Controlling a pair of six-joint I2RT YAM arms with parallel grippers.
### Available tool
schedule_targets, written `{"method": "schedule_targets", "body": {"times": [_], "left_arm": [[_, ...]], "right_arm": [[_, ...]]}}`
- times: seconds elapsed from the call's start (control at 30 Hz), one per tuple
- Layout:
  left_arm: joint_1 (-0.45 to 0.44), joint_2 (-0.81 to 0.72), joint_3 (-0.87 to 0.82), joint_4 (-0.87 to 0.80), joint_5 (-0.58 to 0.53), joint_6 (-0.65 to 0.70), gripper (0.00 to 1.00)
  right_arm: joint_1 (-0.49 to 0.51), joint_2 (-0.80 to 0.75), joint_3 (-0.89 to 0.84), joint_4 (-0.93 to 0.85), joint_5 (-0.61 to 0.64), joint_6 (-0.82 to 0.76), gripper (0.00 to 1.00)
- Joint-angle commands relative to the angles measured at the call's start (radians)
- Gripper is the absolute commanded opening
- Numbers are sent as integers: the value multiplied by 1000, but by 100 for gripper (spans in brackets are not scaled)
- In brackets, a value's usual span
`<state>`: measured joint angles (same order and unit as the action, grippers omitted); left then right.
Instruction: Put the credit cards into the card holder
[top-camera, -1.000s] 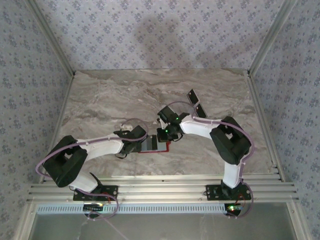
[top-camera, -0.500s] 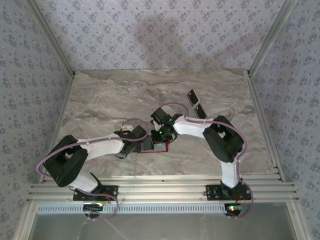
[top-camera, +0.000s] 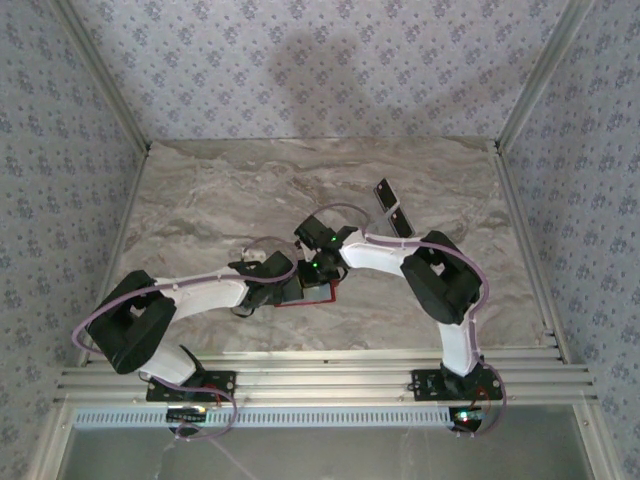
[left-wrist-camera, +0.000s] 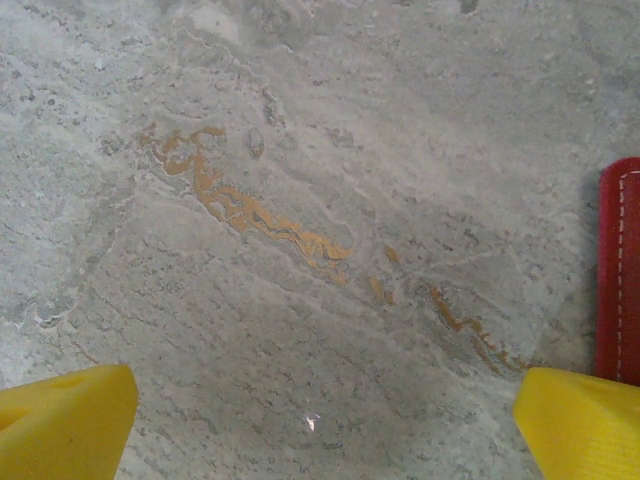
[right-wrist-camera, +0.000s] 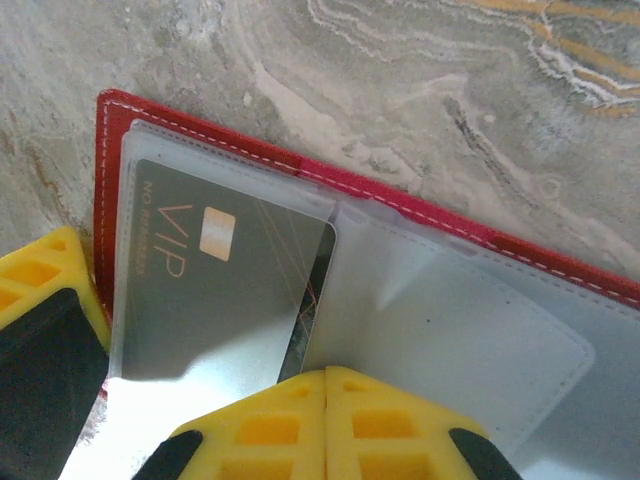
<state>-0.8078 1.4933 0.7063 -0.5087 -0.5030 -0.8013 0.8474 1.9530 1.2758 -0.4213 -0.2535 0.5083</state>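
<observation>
Observed from above the rig. The card holder (right-wrist-camera: 400, 200) lies open and flat on the marble tabletop (top-camera: 220, 200), near its middle, with the red stitched border framing clear plastic sleeves.

A grey card marked VIP (right-wrist-camera: 210, 290) sits inside the sleeve at the 9 o'clock side of the right wrist view, its printed face up. Its corner nearest the fold sticks out past the sleeve's opening.

The right gripper (right-wrist-camera: 326, 385) is clenched, yellow fingers pressed together with no gap, at the 6 o'clock edge of that view and right at the fold between the two sleeves (whether it pinches anything there, I cannot tell).

The left gripper (left-wrist-camera: 320, 425) is released, jaws spread wide over bare marble. The holder's red edge sits at 3 o'clock in its wrist view, just beside one finger.

A far black card (top-camera: 385, 191) and a near black card (top-camera: 401, 221) lie on the tabletop toward 1 o'clock from the holder, well apart from it.
</observation>
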Motion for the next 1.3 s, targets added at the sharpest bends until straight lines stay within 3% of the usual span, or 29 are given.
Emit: {"method": "schedule_targets", "body": {"times": [0.0, 0.43, 0.83, 1.27], "left_arm": [[-6, 30, -4, 26, 29, -5, 100], [-5, -3, -11, -7, 5, -5, 100], [-4, 14, -25, 13, 15, -11, 100], [-4, 10, -35, 22, 18, -12, 100]], "right_arm": [[-10, -74, -51, -3, -20, 13, 10], [-84, -114, -185, 25, -32, 3, 10], [-10, -115, -44, -19, -32, -1, 9], [-5, -63, -44, 0, -27, 11, 7]]}}
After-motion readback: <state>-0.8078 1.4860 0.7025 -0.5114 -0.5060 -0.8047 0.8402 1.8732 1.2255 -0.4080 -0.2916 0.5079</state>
